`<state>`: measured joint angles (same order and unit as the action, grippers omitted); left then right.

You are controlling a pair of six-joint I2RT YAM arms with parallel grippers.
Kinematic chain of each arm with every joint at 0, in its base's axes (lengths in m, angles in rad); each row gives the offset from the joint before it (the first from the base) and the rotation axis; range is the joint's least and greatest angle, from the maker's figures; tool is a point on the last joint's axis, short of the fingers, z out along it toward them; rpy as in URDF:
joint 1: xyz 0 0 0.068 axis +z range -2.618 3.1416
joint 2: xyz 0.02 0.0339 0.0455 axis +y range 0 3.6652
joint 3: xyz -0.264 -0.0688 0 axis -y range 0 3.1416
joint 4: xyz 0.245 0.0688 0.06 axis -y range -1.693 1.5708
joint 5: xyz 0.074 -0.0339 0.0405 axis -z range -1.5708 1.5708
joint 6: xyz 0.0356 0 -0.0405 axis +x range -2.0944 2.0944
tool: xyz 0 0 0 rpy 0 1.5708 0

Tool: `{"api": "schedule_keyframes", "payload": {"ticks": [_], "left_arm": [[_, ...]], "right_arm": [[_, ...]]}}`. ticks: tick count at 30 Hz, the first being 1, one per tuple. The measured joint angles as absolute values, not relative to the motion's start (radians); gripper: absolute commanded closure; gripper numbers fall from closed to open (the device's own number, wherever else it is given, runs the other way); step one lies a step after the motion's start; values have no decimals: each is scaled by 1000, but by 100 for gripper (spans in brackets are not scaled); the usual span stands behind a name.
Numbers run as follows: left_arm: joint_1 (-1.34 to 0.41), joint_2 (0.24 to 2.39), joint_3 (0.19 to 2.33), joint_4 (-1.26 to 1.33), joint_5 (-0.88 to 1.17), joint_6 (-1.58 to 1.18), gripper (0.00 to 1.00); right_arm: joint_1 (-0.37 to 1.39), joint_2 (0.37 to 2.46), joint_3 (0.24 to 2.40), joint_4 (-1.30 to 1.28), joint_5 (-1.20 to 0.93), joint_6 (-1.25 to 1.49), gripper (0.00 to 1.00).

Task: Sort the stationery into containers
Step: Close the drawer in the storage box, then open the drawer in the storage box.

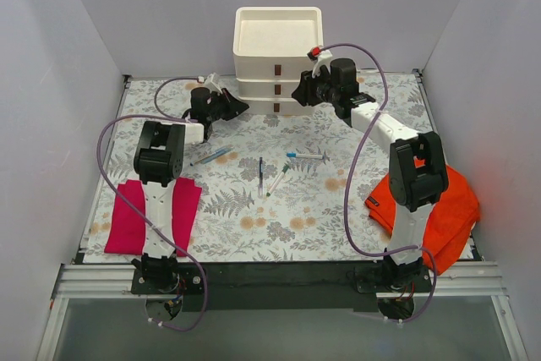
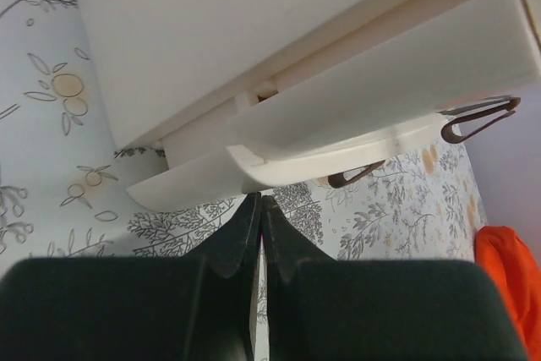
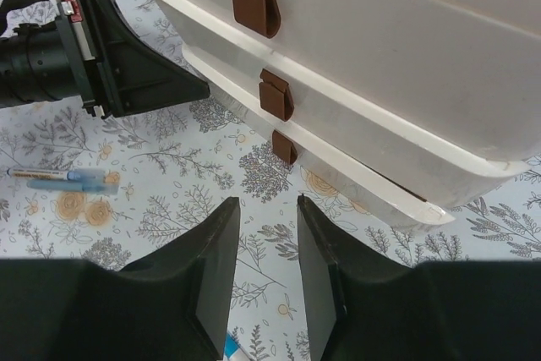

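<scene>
- Floral table cover [image 1: 321, 209] spans the work area; plain pale walls close it on three sides.
- Right gripper [image 3: 268, 209]: jaws parted by a moderate gap, nothing between them. It faces the drawer fronts, just short of the top brown handle.
- Left gripper [image 2: 259, 205]: jaws pressed almost together. It sits close to the left front of the drawers [image 1: 254, 86].
- Pens [image 1: 261, 172]: loose on the cover at mid-table, near of the drawers and well apart from both claws. None shows in the top tray [image 1: 238, 35].
- Step in hand, as judged: opening a drawer, ahead of any pick-up.
- Next move calls for the right jaws either side of one handle, closure, then a straight pull toward the near edge. The stack may slide unless braced.
- Not resolvable: drawer interiors, and whether any drawer stands ajar. A pale sliver shows between the left jaws; item or table cover cannot be told.
- Tan block: not located in any view.
- Orange cloth [image 1: 448, 209]: partly covered by the right arm.
</scene>
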<state>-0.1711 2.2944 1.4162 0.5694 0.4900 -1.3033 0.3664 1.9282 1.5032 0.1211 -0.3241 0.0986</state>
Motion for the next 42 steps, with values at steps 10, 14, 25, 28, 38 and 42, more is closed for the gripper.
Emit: {"api": "schedule_keyframes", "payload": {"ticks": [10,14,25,28,38,42], "left_arm": [[-185,2383,1468,597,513,-1338,100],[-186,2383,1468,611,512,-1346,100],[-188,2391,1460,669,507,-1347,91],[-162,2309,1339,681,576,-1385,54],[-81,1755,970,529,730,-1272,30],[-91,1686,969,432,717,-1148,32]], "right_arm": [[368,1884,1481,112,-315,70,54],[383,1864,1469,107,-302,62,53],[421,1852,1458,105,-291,49,48],[422,1852,1458,105,-279,52,38],[469,1942,1574,115,-111,158,41],[486,2041,1679,120,-2,192,45]]}}
